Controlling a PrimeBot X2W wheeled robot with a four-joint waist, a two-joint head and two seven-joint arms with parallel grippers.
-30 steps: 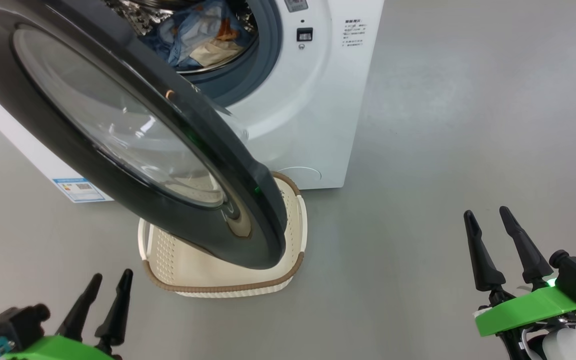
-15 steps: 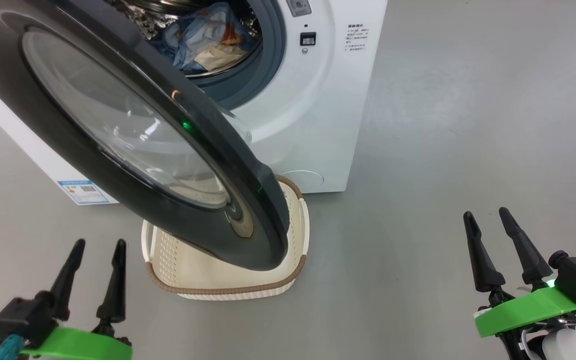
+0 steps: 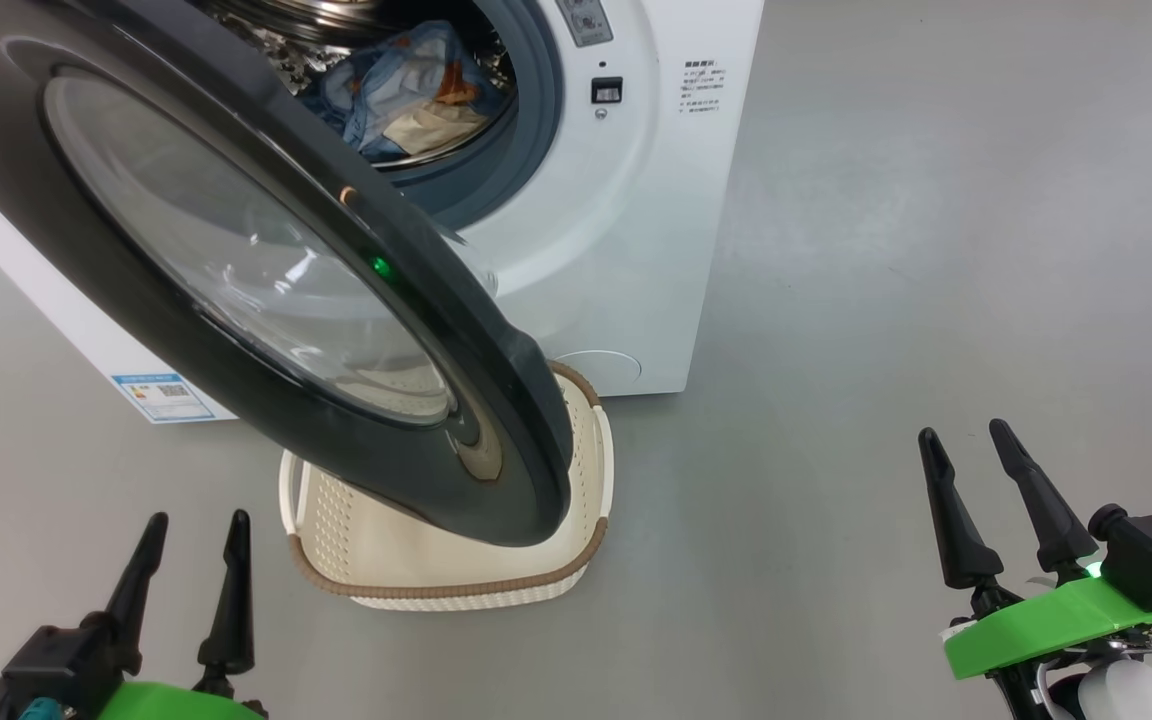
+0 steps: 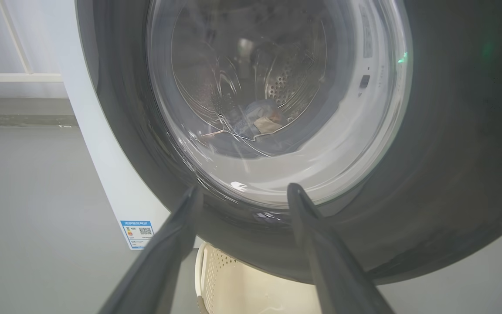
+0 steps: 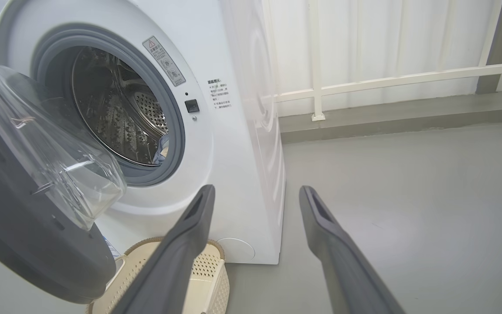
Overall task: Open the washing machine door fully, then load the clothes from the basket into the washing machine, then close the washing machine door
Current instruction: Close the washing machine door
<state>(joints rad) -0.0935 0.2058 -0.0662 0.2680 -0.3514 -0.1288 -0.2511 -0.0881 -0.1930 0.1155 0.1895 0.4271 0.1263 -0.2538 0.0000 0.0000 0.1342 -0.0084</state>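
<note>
Clothes (image 3: 406,90) lie in the drum of the washing machine (image 3: 636,250). The basket (image 3: 456,585) sits on the floor under the door's lower edge, and what shows of it looks empty.

The washing machine door (image 3: 236,270) stands open, outer face toward the robot's left side.

- Left gripper (image 3: 196,520): jaws spread, empty, fingers aimed at the door's lower black ring, near it.
- Right gripper (image 3: 963,440): jaws spread, empty, well apart over bare floor.

Judgement: the closing push suits the left arm, pressing the outer face toward the opening.
</note>
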